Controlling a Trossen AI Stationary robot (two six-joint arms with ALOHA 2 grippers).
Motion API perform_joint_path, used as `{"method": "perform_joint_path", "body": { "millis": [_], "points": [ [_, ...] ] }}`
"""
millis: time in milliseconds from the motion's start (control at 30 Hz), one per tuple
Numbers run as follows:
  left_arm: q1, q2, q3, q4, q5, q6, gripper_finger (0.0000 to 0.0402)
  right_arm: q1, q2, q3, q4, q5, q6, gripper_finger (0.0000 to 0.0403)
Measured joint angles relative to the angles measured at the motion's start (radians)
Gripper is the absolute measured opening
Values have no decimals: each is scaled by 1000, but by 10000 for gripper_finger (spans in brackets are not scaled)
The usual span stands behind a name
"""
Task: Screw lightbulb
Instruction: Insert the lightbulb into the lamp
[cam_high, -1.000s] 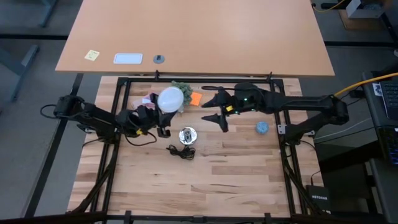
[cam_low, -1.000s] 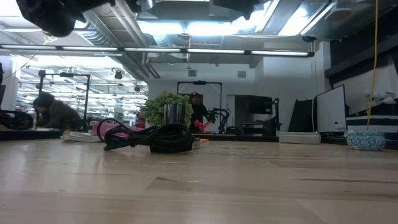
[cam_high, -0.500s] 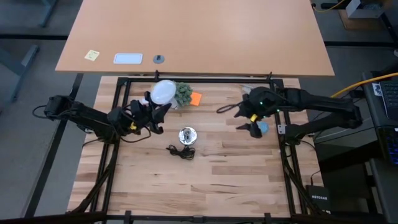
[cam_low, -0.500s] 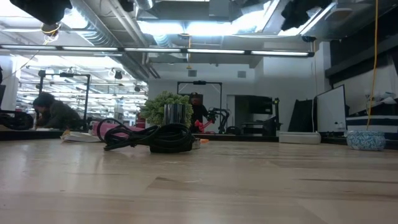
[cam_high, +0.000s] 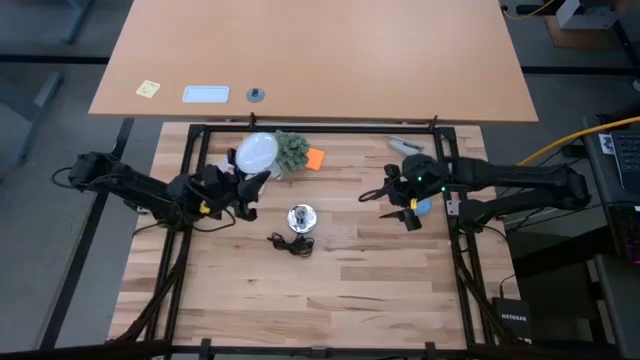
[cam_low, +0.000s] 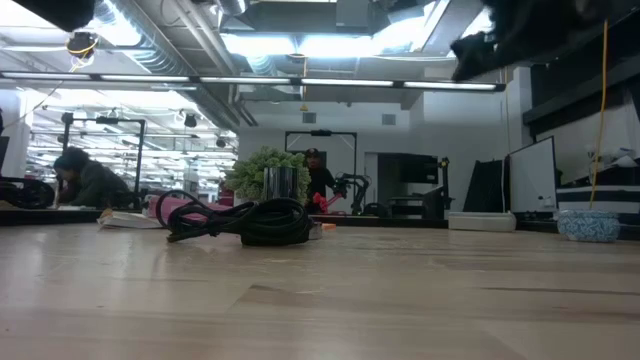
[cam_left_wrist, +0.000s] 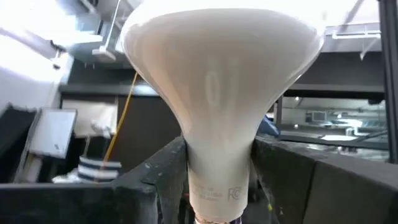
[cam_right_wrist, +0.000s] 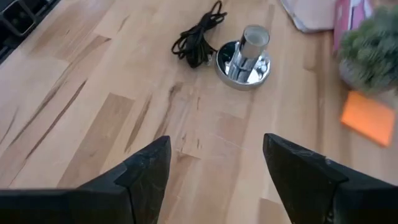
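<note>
Item: lightbulb (cam_left_wrist: 219, 93), frosted white, dome tapering to a narrow neck, held off the table in the left gripper (cam_high: 243, 187), whose two dark fingers (cam_left_wrist: 152, 180) clamp the neck from either side just above the screw base; the dome points mostly up. Handling note, as a judgement: the step in hand appears to be carrying the bulb to the socket (cam_high: 301, 216), so the wrist needs turning until the base faces straight down, the base axis lined up plumb over the upright metal collar, then lowered lightly before any twist, so the thread catches straight and does not cross. Position: the socket stands on the wooden table (cam_high: 330, 290) near the left gripper, toward the table's middle, apart from the bulb and not yet touched; its black cord (cam_high: 291, 243) lies coiled just in front of it. Right gripper (cam_high: 396, 201): fingers spread wide, holding nothing, hovering on the far side of the socket, well apart from the bulb. Beyond: a small green plant (cam_high: 292, 150) and an orange note (cam_high: 315, 158) at the table's back edge.
</note>
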Motion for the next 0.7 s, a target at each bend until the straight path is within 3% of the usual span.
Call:
{"method": "perform_joint_path", "body": {
  "millis": [133, 300, 533, 700],
  "points": [
    [-40, -57, 0, -20, -4, 111, 170, 0, 1, -146, 210, -1, 147, 260],
    [-77, -154, 0, -259, -56, 173, 170, 0, 15, -281, 453, -1, 369, 260],
    [-61, -203, -1, -607, -62, 4, 170, 0, 62, -346, 629, 2, 738, 260],
    [-49, -159, -2, -745, -65, -177, 170, 1, 140, -354, 706, 52, 744, 260]
  ]
}}
